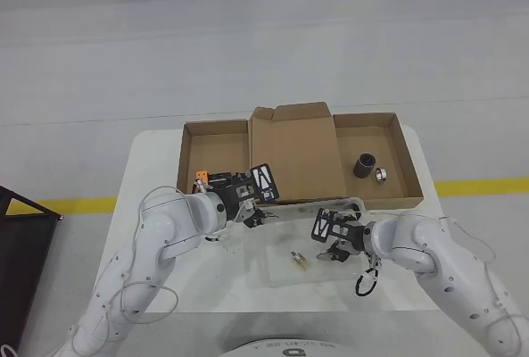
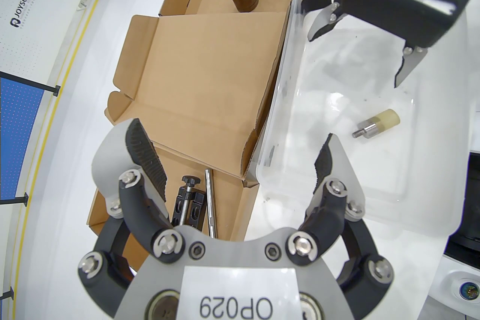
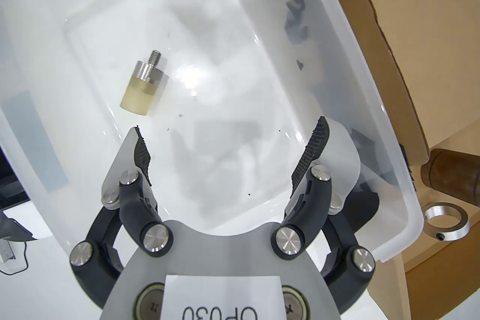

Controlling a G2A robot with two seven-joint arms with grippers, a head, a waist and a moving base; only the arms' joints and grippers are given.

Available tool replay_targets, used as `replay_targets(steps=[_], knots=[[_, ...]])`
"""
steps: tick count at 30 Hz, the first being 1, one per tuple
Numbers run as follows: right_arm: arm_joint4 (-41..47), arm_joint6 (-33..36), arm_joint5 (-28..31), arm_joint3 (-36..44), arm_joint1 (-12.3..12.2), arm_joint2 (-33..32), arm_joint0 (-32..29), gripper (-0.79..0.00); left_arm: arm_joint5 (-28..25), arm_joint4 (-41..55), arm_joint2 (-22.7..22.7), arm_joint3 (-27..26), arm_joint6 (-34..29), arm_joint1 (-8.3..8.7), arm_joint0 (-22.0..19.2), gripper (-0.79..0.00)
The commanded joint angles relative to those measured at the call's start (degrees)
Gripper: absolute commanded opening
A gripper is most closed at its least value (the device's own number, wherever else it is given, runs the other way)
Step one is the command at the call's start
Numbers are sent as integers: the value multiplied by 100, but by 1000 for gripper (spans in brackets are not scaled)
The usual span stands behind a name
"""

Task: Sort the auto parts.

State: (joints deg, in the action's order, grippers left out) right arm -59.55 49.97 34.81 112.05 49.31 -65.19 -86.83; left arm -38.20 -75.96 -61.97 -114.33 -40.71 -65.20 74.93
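Top view: white surface (image 1: 157,161), smooth and matt. A brown corrugated cardboard box (image 1: 295,152) lies at its 12 o'clock, split into three bays, with the middle one covered by a folded flap. A clear plastic tray (image 1: 277,272) with glossy walls and rounded corners sits at the box's 6 o'clock, close to it.

The part (image 1: 298,260) lies on its side on the tray floor, toward the tray's 6 o'clock side. It is a short cylinder with a cream, waxy-looking plastic cap on a brushed steel collar, ending in a thin threaded stud.

In the box's 3 o'clock bay a dark bushing (image 1: 364,164), a stubby tube with a dull brown-black skin, stands just beside a bright, smooth steel ring (image 1: 381,175). The left wrist view shows a black clamp piece (image 2: 187,201) and a slim steel rod (image 2: 210,201) side by side in the 9 o'clock bay.

The right pincer (image 1: 334,252) is at 3 o'clock from the part, over the tray. Its ribbed black pads are spread wide with nothing between them, clear of the part.

The left pincer (image 1: 257,214) is at the part's 11 o'clock, by the box's near edge. It is also wide apart and empty, one finger over cardboard and the other over the tray's rim.
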Motion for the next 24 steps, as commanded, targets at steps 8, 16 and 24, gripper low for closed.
replay_targets(steps=[8,16,24], knots=[[-448,-106,-107,305,1,194,-182,-71,0,0,0,0,0,0,0,0],[-669,-18,-252,225,82,610,25,-92,0,0,0,0,0,0,0,0],[-743,27,-381,28,161,901,253,-105,0,0,0,0,0,0,0,0]])
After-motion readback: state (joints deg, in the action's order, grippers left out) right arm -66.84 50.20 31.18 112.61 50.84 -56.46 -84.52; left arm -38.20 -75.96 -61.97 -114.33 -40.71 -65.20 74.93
